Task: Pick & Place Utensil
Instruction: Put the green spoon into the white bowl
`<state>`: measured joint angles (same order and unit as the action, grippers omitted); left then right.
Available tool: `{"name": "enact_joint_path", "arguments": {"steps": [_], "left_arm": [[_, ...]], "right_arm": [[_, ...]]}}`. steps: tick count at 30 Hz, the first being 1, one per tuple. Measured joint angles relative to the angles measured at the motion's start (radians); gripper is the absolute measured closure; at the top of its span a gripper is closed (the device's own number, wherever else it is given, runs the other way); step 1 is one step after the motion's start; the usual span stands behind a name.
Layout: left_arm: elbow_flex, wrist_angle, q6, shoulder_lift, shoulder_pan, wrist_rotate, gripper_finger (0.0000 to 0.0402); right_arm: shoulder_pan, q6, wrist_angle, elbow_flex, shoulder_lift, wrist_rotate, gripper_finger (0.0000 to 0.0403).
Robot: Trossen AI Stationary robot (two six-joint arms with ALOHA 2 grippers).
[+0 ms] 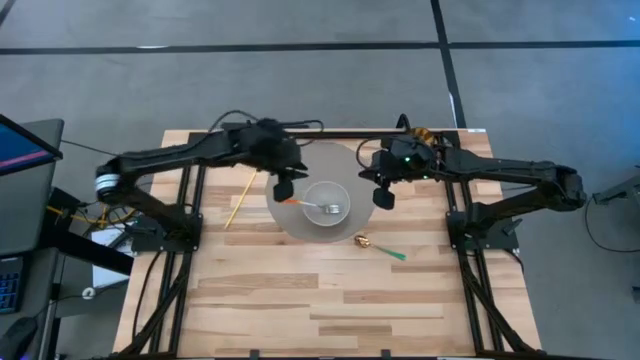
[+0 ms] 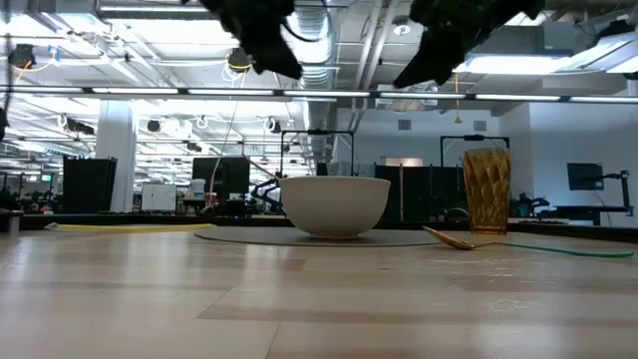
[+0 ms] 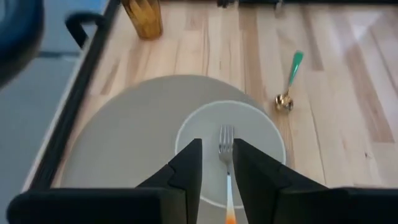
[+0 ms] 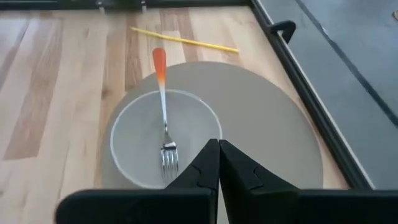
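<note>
One metal fork [image 4: 164,124] – orange-handled – rests across round white bowl [image 1: 327,210].

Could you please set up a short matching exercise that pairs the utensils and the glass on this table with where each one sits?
Things:
1. fork
2. spoon
3. yellow stick
4. amber glass

Places:
A. on bare wood beside the left arm's frame
B. at the table's far edge, near the right arm
C. lying in the white bowl, handle over its rim
D. on bare wood just off the round grey mat, on the right arm's side

Pairs: 1-C, 2-D, 3-A, 4-B
</note>
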<state>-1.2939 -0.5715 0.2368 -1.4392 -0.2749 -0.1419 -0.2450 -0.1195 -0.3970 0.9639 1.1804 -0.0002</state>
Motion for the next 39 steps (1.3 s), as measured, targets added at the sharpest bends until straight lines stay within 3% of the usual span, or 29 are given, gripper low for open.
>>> {"name": "enact_joint_path", "arguments": {"steps": [4, 8, 12, 16, 21, 29, 34, 39], "left_arm": [[0.203, 0.124, 0.002, 0.172, 0.000, 0.002, 0.0311], [0.398, 0.256, -0.005, 0.357, 0.000, 0.003, 0.0311], [0.548, 0.389, -0.008, 0.526, -0.002, 0.007, 0.0312], [0.665, 0.543, -0.010, 0.638, -0.002, 0.010, 0.0312], [0.721, 0.625, -0.067, 0.682, -0.002, 0.010, 0.0312], [0.747, 0.626, -0.096, 0.670, -0.002, 0.010, 0.0312], [0.752, 0.625, -0.115, 0.668, -0.002, 0.010, 0.0312], [0.752, 0.625, -0.115, 0.667, -0.002, 0.010, 0.0312]], "right_arm": [[0.004, 0.060, -0.009, -0.068, -0.116, 0.000, 0.0403], [0.024, 0.124, 0.044, -0.227, -0.293, 0.001, 0.0403], [0.078, 0.183, 0.155, -0.386, -0.450, 0.000, 0.0403], [0.134, 0.206, 0.318, -0.505, -0.519, 0.004, 0.0403], [0.178, 0.258, 0.316, -0.549, -0.514, 0.031, 0.0389], [0.211, 0.287, 0.309, -0.554, -0.419, 0.026, 0.0311], [0.274, 0.379, 0.186, -0.504, -0.377, 0.026, 0.0275], [0.391, 0.523, 0.076, -0.463, -0.313, 0.027, 0.0267]]}}
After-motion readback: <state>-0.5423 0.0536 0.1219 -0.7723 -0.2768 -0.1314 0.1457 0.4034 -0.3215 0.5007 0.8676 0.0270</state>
